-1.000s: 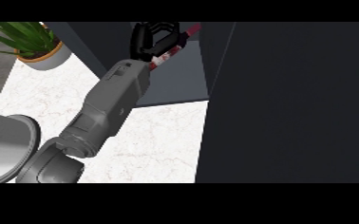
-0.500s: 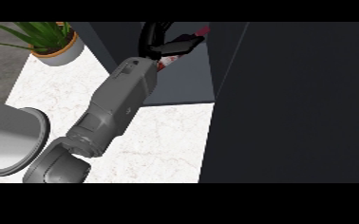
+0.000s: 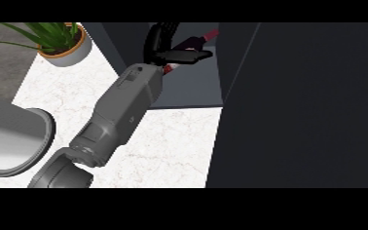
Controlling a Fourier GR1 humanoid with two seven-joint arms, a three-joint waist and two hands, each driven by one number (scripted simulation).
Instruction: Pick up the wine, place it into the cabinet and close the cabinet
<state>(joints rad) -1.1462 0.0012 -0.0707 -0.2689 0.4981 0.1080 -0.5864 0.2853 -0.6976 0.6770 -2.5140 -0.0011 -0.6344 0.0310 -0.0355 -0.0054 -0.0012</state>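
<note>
Wine going into the cabinet!
Left hand [image 3: 171,48], fingers opened beside the wine [image 3: 195,42], sits inside the cabinet [image 3: 194,85]; leave it tilted and it may topple.

Worktop [image 3: 165,141] spans the near-left; cabinet [image 3: 194,85] sits far-centre w/ its open door [image 3: 295,107] filling the right side, near to far. Potted plant [image 3: 61,41] stands far-left on the worktop, left of the cabinet, & a round metal vessel [image 3: 18,143] sits at the near-left edge. Left robot hand [image 3: 173,46] reaches up from near-left into the cabinet opening, fingers opened beside the wine [image 3: 197,41], which is inside the cabinet, just left of the door.
</note>
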